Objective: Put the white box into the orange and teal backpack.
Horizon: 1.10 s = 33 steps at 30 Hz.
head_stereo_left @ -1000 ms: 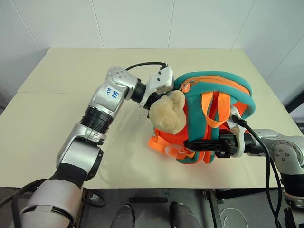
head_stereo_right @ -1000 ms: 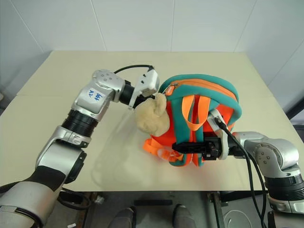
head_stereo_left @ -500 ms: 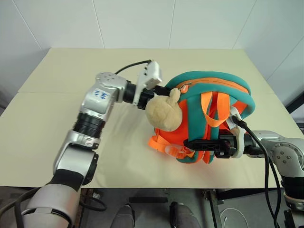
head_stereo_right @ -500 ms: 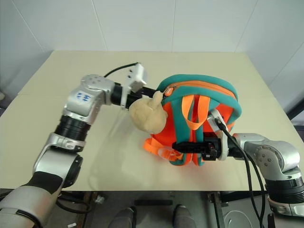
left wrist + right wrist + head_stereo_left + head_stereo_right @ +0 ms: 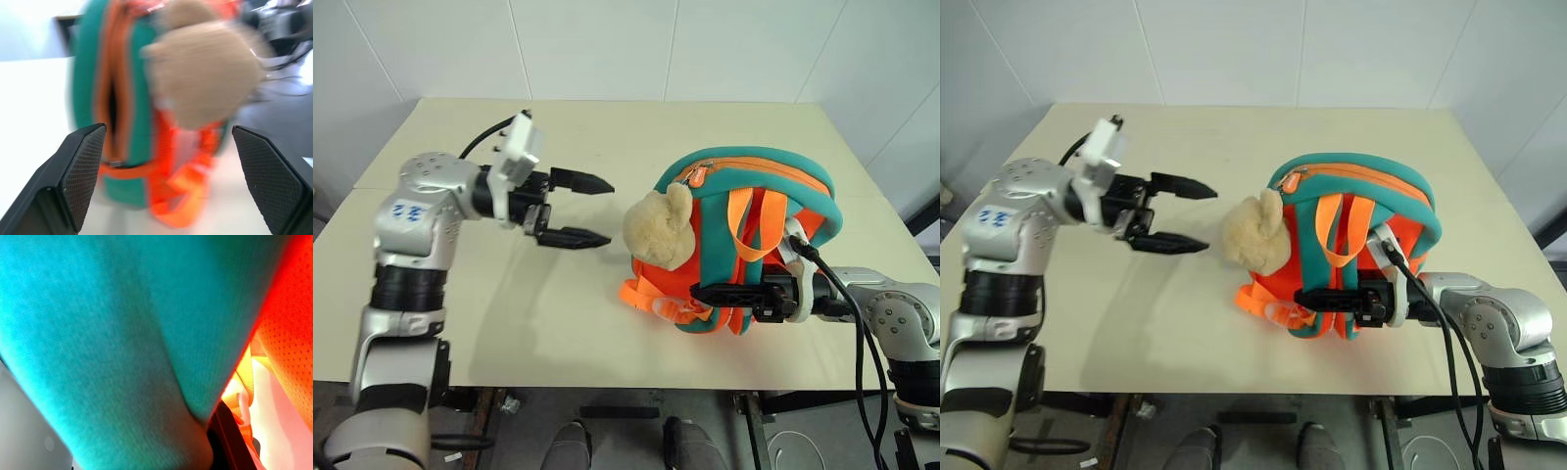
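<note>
Just right of my spread, empty left gripper [image 5: 576, 209] stands the orange and teal backpack [image 5: 754, 245], its zipped slit facing it. My right gripper [image 5: 720, 294] is pinched on its near teal edge; I can't spot the white box.

One backpack [image 5: 759, 211] stands on the one counter [image 5: 460, 294]. One plush toy [image 5: 656, 230] hangs on the backpack's side that faces the robot's left. One orange strap hangs down the backpack's front in a loop, and one zipper line [image 5: 754, 166] runs along the backpack's top. One cluster of orange webbing and buckles [image 5: 656, 299] lies at the backpack's foot, below the toy; how many buckles it holds cannot be told. Two end effectors are in view: the left end effector [image 5: 592, 211], apart from the backpack on the toy's side, and the right end effector [image 5: 705, 292], at the backpack's lower front. Each has two black fingers.
</note>
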Each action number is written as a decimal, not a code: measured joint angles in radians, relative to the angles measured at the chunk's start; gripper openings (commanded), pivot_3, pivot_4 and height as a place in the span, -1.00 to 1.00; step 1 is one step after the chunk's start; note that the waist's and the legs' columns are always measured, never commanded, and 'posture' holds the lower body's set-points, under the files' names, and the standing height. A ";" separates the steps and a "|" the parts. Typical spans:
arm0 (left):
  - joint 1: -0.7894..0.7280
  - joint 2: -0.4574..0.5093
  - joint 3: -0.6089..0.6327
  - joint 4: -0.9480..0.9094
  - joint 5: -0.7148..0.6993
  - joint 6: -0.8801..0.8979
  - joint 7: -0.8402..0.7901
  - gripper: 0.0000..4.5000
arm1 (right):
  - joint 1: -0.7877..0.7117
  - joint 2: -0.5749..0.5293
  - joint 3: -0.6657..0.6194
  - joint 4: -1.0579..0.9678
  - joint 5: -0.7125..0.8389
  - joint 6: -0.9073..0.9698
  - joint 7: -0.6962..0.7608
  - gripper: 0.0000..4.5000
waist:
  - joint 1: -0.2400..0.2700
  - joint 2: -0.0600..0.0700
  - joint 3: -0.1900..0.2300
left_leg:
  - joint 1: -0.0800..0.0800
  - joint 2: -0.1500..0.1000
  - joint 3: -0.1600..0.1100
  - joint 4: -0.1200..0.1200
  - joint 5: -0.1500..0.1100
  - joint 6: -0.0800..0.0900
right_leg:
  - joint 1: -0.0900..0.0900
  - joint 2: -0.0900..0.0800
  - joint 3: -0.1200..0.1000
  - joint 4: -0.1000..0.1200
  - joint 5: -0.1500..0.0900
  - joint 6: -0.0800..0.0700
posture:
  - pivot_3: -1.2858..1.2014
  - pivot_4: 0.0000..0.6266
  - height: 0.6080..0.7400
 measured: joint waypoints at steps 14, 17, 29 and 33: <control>-0.005 -0.182 -0.112 -0.010 0.019 -0.064 0.140 0.58 | -0.024 0.018 0.030 0.012 -0.019 -0.012 0.010 -1.00 | -0.004 0.000 0.000 | 0.003 0.000 0.000 0.001 0.002 0.000 | 0.002 0.001 0.001 0.000 0.001 -0.001 | 0.03 -0.52 1.00; -0.007 -0.166 -0.136 0.005 0.073 -0.122 0.150 0.16 | -0.022 0.018 0.030 0.012 -0.019 -0.013 0.007 -1.00 | -0.004 0.000 0.000 | 0.003 0.000 0.000 0.001 0.002 0.000 | 0.002 0.001 0.001 0.000 0.001 -0.001 | 0.03 -0.52 1.00; -0.168 0.024 -0.090 0.221 0.091 -0.193 0.042 -0.54 | -0.018 0.025 0.029 0.013 -0.020 -0.021 -0.010 -1.00 | -0.009 0.000 0.000 | 0.003 0.000 0.000 0.000 0.002 0.000 | 0.002 0.001 0.001 -0.001 0.001 -0.001 | 0.03 -0.52 1.00; -0.215 0.100 -0.105 0.393 0.171 -0.323 -0.027 -0.54 | -0.010 0.030 0.027 0.005 -0.018 -0.027 -0.023 -1.00 | -0.018 0.000 0.000 | 0.003 0.000 0.000 -0.001 0.002 0.000 | 0.001 0.001 0.001 -0.001 0.001 -0.001 | 0.03 -0.52 1.00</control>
